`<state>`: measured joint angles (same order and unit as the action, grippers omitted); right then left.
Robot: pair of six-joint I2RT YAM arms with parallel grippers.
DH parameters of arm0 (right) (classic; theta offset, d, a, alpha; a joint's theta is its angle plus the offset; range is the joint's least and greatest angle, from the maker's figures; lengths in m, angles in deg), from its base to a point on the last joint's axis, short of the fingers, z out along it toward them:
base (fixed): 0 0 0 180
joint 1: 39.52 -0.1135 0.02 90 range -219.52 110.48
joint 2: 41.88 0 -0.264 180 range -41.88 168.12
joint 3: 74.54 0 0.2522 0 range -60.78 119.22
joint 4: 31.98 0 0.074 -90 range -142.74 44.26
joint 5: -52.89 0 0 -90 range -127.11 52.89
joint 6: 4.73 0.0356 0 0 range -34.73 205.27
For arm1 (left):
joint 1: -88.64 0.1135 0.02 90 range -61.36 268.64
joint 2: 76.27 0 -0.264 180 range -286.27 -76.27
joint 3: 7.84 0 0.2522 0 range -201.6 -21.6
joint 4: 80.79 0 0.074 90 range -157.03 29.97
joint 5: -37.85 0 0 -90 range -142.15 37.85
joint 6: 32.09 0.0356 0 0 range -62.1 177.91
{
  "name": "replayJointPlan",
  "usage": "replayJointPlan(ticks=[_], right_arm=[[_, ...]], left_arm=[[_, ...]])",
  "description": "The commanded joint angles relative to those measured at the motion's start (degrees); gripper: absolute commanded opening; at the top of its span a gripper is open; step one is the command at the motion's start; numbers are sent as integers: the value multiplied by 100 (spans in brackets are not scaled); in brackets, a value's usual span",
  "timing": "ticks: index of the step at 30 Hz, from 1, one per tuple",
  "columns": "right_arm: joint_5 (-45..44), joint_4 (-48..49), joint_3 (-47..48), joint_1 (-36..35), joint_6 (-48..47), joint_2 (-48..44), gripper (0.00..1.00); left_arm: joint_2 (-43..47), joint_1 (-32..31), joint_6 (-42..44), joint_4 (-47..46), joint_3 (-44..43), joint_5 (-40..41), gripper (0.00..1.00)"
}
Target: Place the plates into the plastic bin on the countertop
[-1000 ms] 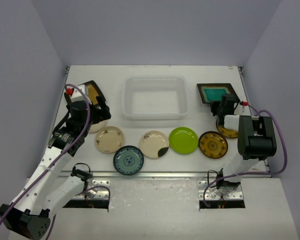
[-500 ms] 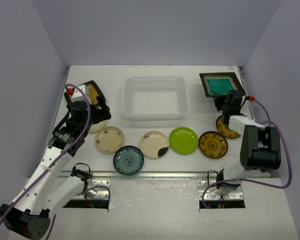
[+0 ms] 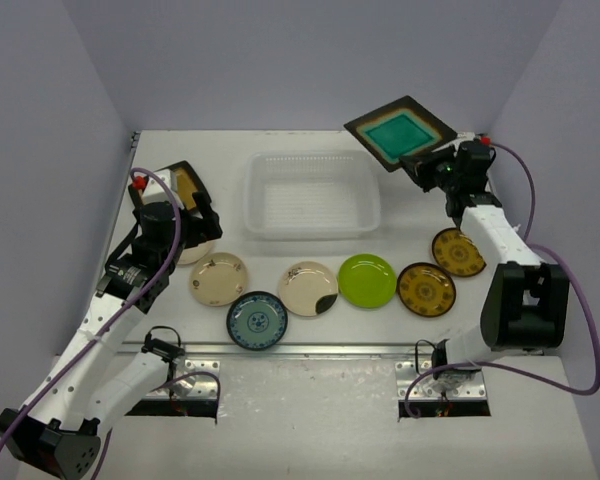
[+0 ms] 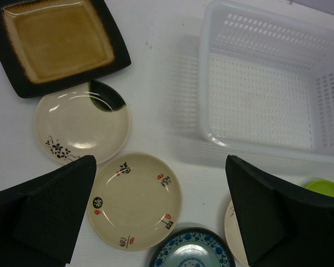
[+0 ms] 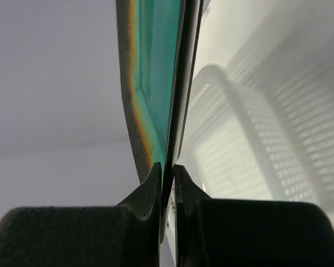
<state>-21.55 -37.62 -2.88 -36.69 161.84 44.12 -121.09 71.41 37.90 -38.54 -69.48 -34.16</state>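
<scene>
The teal plate [image 3: 400, 133] looks glossy, the plastic bin [image 3: 310, 200] translucent, the countertop [image 3: 215, 150] matte.

2 sq plates [image 3: 401, 132], 7 rnd plates [image 3: 367, 280], 1 bin [image 3: 311, 200]

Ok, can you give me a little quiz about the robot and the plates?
1. True or false: a plate lies in the plastic bin.
2. Which gripper holds the teal square plate up in the air? A) left gripper B) right gripper
3. What colour is the middle of the second square plate, the one lying on the countertop?
Key: 1 false; 2 B; 3 amber.
</scene>
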Motion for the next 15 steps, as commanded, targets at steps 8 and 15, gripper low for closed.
replayJointPlan(ticks=[8,15], right_arm=[[2580,-1888,3036,-1235,-3326,1419,0],[2656,-3004,3862,-1297,-3943,2155,0]], left_arm=[[70,-52,59,-300,-5,-299,100],[73,-52,76,-344,10,-461,100]])
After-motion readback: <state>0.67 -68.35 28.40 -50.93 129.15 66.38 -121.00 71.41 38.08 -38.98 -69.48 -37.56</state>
